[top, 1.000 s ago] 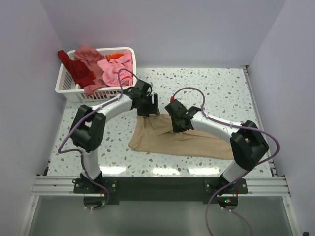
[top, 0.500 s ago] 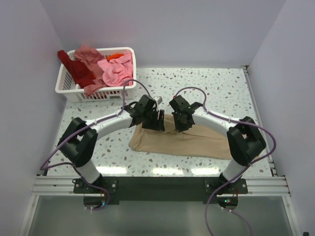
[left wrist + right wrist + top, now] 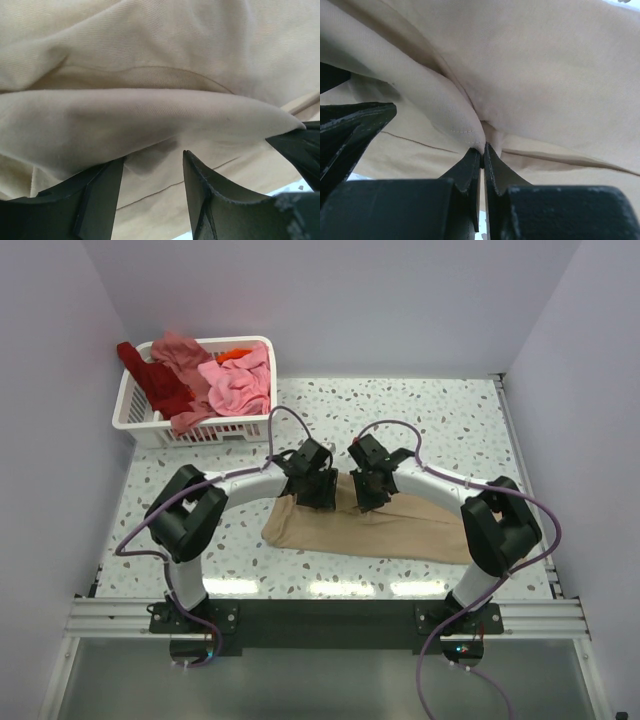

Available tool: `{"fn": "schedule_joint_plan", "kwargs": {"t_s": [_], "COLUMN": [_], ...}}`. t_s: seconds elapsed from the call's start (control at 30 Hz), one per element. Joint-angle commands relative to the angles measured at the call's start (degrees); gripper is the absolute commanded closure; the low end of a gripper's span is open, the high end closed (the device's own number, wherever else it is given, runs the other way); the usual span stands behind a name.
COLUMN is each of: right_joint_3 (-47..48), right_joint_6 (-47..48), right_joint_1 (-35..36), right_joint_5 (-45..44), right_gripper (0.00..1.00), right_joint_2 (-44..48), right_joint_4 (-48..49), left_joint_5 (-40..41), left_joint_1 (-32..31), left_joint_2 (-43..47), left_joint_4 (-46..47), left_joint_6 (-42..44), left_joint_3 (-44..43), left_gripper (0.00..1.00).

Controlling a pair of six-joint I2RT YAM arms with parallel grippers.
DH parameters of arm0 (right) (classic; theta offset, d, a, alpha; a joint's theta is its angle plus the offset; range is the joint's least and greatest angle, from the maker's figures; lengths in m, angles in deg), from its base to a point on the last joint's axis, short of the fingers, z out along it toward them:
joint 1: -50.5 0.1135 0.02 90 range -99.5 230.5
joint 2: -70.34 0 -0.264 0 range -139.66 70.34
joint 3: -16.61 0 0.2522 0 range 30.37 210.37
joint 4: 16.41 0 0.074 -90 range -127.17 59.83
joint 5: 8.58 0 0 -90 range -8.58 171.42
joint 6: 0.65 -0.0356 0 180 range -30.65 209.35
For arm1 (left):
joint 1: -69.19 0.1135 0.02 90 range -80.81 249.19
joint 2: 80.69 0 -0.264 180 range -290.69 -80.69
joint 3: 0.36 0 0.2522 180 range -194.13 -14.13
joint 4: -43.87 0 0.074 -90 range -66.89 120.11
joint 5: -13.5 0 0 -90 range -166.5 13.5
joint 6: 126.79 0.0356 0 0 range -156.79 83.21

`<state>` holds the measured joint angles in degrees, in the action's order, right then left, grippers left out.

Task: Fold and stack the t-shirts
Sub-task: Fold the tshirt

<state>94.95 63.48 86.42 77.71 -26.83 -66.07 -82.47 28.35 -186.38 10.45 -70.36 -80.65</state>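
Speckled table [image 3: 440, 420] carries the tan t-shirt [image 3: 400, 535]. My right gripper [image 3: 482, 146] pinches its raised fold and my left gripper [image 3: 152, 157] stands parted just below, shown only by the wrist views.

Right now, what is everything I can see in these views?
tan t-shirt: one, beige, spread on the table between the arms, one fold lifted.
heaped shirts: count unclear, pink, salmon, dark red, orange, in the basket.
basket: one, white, table's far left corner.
table: one, white speckled.
arms: two, white and black, near edge.
left gripper: one, black, open at the tan fold.
right gripper: one, black, shut on the tan t-shirt.
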Motion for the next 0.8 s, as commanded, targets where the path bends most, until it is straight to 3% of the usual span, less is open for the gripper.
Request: {"fn": "schedule_joint_plan", "kwargs": {"t_s": [0.0, 0.57, 0.77], "right_joint_3": [-0.77, -2.88, -2.96], "right_joint_6": [0.29, -0.24, -0.32], "right_joint_1": [-0.5, -2.7, -3.14], "right_joint_5": [1.51, 2.3, 2.12], "right_gripper": [0.96, 0.98, 0.98], "right_joint_2": [2.07, 2.51, 2.77], "right_joint_4": [1.01, 1.71, 1.62], "left_joint_5": [3.86, 8.7, 13.36], "left_joint_1": [-0.91, -3.28, -5.3], "left_joint_2": [-1.1, -2.59, -2.77], "left_joint_4": [-1.51, -5.91, -9.6], "left_joint_6": [-1.59, 0.16, 0.52], "left_joint_3": [-2.65, -3.17, -4.49], "left_gripper": [0.45, 0.78, 0.75]}}
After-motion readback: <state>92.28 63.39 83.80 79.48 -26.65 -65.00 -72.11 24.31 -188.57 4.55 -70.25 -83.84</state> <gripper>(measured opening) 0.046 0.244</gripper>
